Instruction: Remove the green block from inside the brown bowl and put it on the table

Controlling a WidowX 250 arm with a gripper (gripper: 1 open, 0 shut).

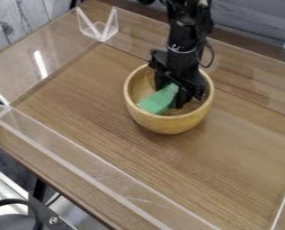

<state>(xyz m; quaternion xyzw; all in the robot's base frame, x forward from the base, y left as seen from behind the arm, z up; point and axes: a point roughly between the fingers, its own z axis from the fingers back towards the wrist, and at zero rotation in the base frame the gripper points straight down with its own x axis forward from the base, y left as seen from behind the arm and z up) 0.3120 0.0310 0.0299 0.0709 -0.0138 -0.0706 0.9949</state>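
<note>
Camera shows the green block [164, 99] lying tilted inside the brown bowl [173, 119] on the table [96, 126], with the tool [181, 83] reaching straight down to its upper end; whether its jaws are clamped on it I cannot tell. The block looks light, stiff and matte, so a pinch across its narrow width should hold
</note>
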